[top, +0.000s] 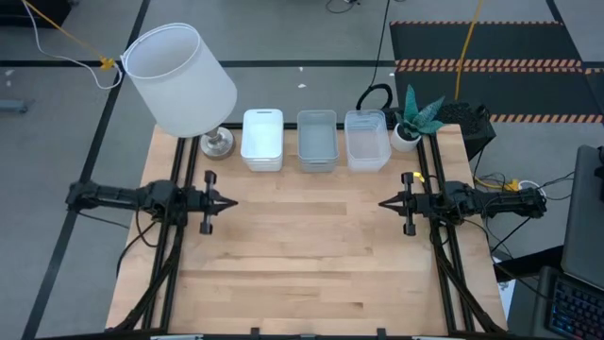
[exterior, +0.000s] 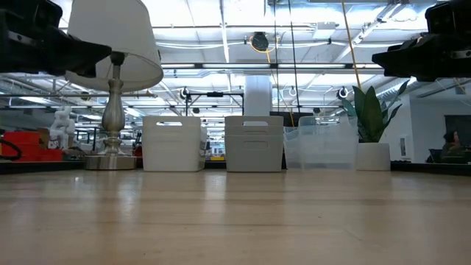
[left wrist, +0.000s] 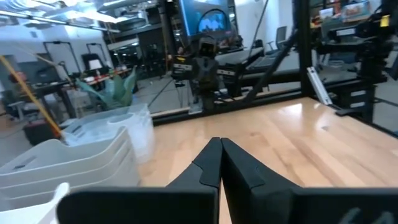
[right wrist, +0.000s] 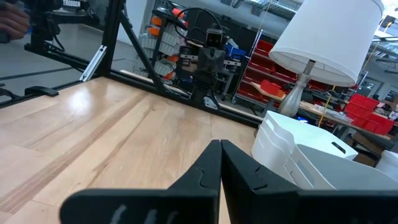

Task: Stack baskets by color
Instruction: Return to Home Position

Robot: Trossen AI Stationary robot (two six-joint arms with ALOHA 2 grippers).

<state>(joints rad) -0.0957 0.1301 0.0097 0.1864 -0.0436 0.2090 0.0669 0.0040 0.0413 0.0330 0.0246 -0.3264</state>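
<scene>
Three stacks of baskets stand in a row on their bottoms along the table's far edge: white (top: 262, 138), grey (top: 317, 140) and clear (top: 366, 139). The low view shows them as white (exterior: 172, 143), grey (exterior: 254, 143) and clear (exterior: 320, 143). My left gripper (top: 232, 201) hovers shut at the table's left edge, pointing level toward the right, with nothing in it. My right gripper (top: 382, 201) hovers shut at the right edge, pointing level toward the left, with nothing in it. Their shut fingertips also appear in the wrist views, left (left wrist: 219, 142) and right (right wrist: 219, 144).
A lamp with a big white shade (top: 179, 77) stands on its metal foot (top: 216, 143) at the far left, beside the white baskets. A potted plant (top: 413, 119) stands at the far right. The wooden table (top: 302, 255) lies bare between the arms.
</scene>
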